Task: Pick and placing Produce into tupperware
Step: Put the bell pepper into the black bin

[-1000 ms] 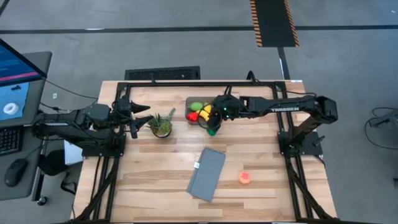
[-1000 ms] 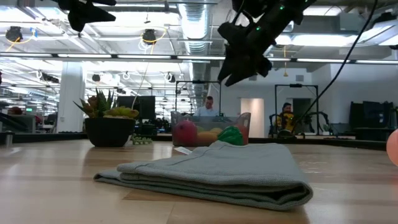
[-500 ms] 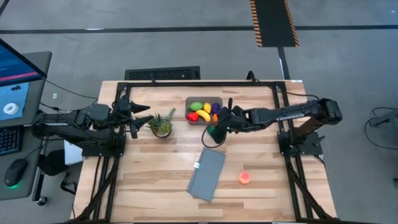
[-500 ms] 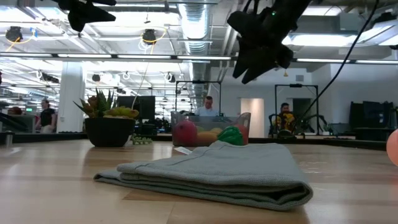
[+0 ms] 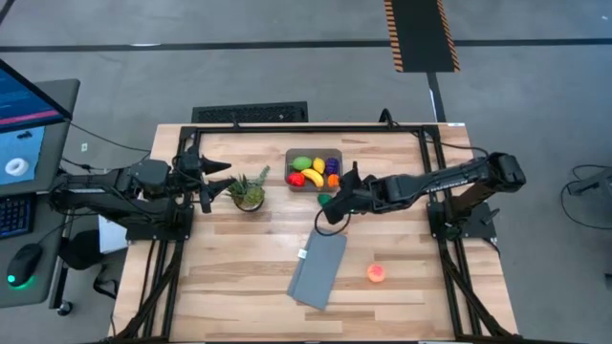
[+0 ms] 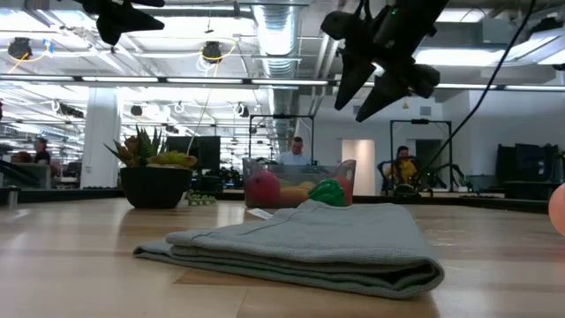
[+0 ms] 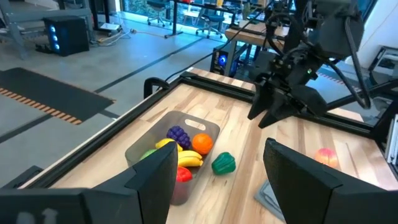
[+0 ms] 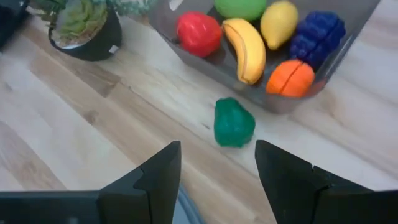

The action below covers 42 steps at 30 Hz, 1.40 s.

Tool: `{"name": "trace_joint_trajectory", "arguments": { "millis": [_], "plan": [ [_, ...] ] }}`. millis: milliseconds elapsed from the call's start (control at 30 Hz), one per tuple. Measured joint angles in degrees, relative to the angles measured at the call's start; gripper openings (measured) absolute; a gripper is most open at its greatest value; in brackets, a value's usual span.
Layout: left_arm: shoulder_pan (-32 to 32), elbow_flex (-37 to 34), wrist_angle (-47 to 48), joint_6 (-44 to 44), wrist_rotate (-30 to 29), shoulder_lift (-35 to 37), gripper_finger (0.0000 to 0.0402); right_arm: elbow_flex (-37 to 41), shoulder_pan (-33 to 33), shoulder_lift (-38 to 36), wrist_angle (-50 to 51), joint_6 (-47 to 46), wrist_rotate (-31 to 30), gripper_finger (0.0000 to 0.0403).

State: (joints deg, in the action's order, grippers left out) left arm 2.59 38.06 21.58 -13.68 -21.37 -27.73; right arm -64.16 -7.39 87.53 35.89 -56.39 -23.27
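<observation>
The smoky translucent tupperware (image 5: 314, 170) stands at the far middle of the table, holding red, yellow, purple, orange and light green produce (image 8: 249, 37). A dark green piece (image 8: 234, 122) lies on the table just outside the tub's near wall. My right gripper (image 5: 330, 214) hangs open above the table a little nearer than that piece, fingers slanting down, nothing between them. A pink-orange piece (image 5: 377, 273) lies alone toward the near right. My left gripper (image 5: 207, 182) waits open over the table's left side, beside the plant.
A spiky potted plant (image 5: 249, 192) stands left of the tub. A folded grey cloth (image 5: 318, 268) lies near the table's middle, close under my right gripper. Black frame rails (image 5: 306, 129) run along the table's far edge and sides.
My right gripper has moved from over the tupperware toward the near edge, past the dark green piece, rolling as it went, and its fingers have opened. The produce and the tub have stayed where they were.
</observation>
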Motion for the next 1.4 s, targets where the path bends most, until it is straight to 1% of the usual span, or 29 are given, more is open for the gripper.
{"name": "trace_joint_trajectory", "arguments": {
  "millis": [267,467,567,633,767,967,1133,1300,1367,1400],
  "plan": [
    [0.0,0.0,0.0,-5.24,0.02,-0.02,0.0227,-0.05,-2.83,2.4,1.22,-5.7,-0.77,0.0235],
    [0.01,0.01,0.09,-8.97,-0.6,-0.02,0.0227,-0.02,-4.4,2.81,1.42,-4.76,-0.74,0.0235],
    [0.0,0.0,0.0,-11.14,-1.49,-0.02,0.0227,-0.02,-5.26,2.66,1.34,-1.5,-0.57,0.0235],
    [0.02,0.0,0.02,-11.0,-1.53,-0.02,0.0227,-0.02,-5.35,2.57,1.36,-0.46,-0.04,0.0235],
    [0.0,0.0,0.44,-8.91,-1.53,-0.02,0.0227,-0.02,-4.81,2.57,-0.69,-4.02,1.08,0.024],
    [0.0,0.0,4.37,-8.16,-1.45,0.02,0.0227,-0.02,-2.3,2.79,-4.8,-11.06,0.91,0.027],
    [0.0,0.0,7.7,-7.97,-0.5,0.02,0.0227,-0.04,-0.19,3.75,-10.17,-14.16,1.0,0.0294],
    [0.0,0.0,9.38,-6.3,-0.41,0.48,0.0227,0.16,0.1,5.97,-8.84,-17.5,1.65,0.0305],
    [0.0,0.0,9.75,-6.1,-0.23,0.72,0.0227,-0.43,0.06,7.04,-10.81,-19.0,2.43,0.0306],
    [0.01,0.0,10.14,-6.07,0.03,1.21,0.0227,-0.24,0.03,7.49,-10.12,-19.25,2.8,0.0306]
  ]
}}
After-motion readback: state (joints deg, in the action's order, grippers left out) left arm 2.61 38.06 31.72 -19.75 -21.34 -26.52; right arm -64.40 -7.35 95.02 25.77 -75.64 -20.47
